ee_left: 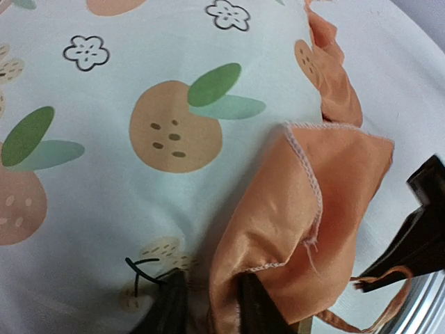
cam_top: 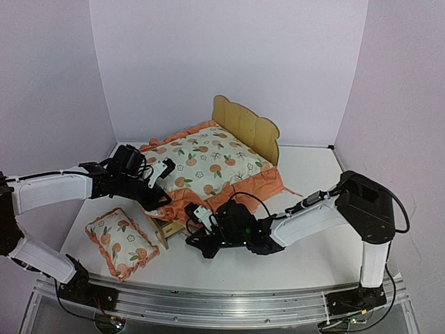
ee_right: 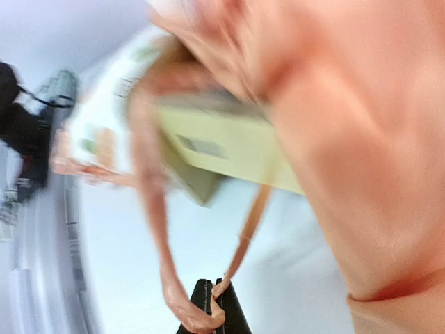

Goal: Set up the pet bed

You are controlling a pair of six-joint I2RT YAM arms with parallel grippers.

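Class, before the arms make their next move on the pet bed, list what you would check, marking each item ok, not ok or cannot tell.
1. Right gripper shut on the tie string: ok.
2. Ruffle sits between the left gripper jaws; firm hold: cannot tell.
3. Mattress cushion lies on the pet bed: ok.
4. Pillow on the cushion: not ok, it lies on the table.
5. Cushion square in the frame: cannot tell.

The cushion (cam_top: pixel 208 163) is cream with orange fruit, green leaves and an orange ruffle; the pillow (cam_top: pixel 122 240) matches. The pet bed (cam_top: pixel 247 129) is pale plywood, my arms (cam_top: pixel 52 189) white and black.
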